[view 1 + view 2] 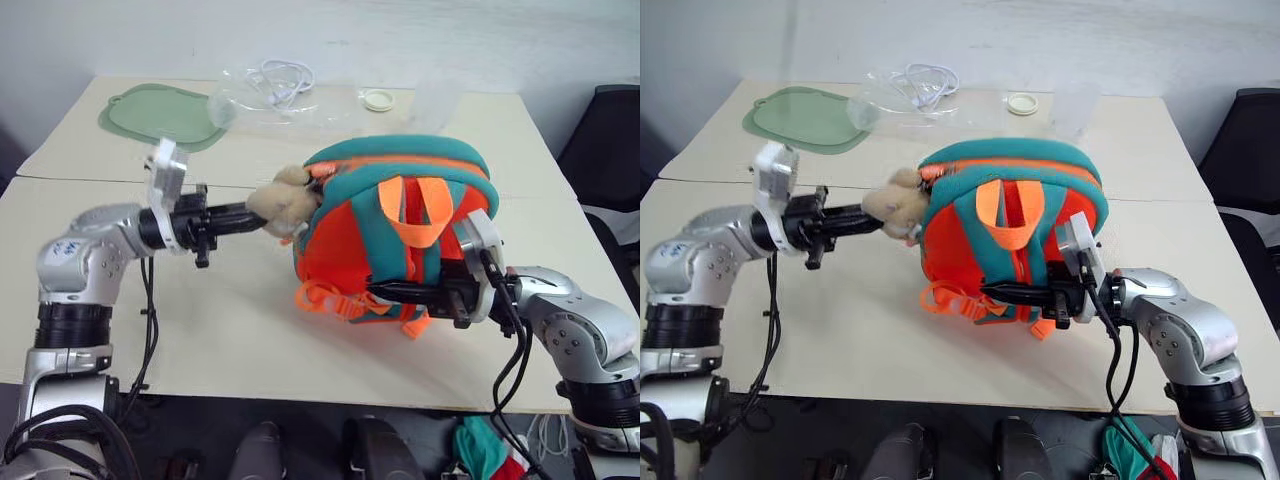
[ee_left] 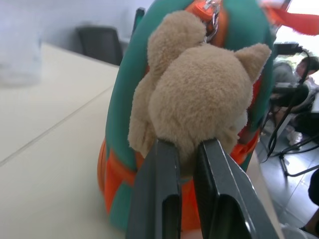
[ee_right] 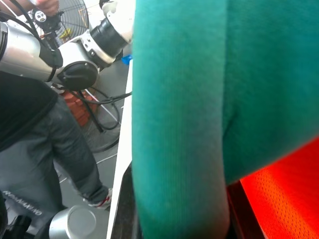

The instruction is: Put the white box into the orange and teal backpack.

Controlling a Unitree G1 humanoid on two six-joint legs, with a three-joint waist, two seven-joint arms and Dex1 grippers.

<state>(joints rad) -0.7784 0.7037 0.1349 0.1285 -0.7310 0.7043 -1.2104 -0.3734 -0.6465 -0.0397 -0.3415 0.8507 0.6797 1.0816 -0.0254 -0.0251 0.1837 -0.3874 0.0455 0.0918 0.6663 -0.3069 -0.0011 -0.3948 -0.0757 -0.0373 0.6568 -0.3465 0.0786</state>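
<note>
The orange and teal backpack [image 1: 395, 230] is being held at the centre of the frame on the beige table [image 1: 230, 340], standing on its lower edge with its strap side toward the camera. Its long axis is running roughly left to right across the frame, with the teal top arching toward the upper part of the frame and the orange webbing loops [image 1: 335, 298] trailing at its lower left.

The tan plush bear head [image 1: 285, 203] is projecting from the backpack's left end, pointing toward the frame's left.

The left gripper [image 2: 187, 149] is being kept clenched on the bear head; in the left wrist view both black fingers [image 2: 154, 199] are seen pressing into the plush.

The right gripper [image 1: 385, 290] is being kept clenched on a teal strap [image 3: 179, 124] at the backpack's lower right; its fingers are lying level, pointing toward the frame's left.

The white box is not being made out in these views; its place cannot be told.

A pale green mat [image 1: 160, 115] is lying at the upper left. A clear plastic bag with white cable [image 1: 270, 90] is lying at the top centre, and a small round lid [image 1: 378, 99] just right of it.

A person's legs [image 3: 55, 149] are being shown beside the table in the right wrist view.
</note>
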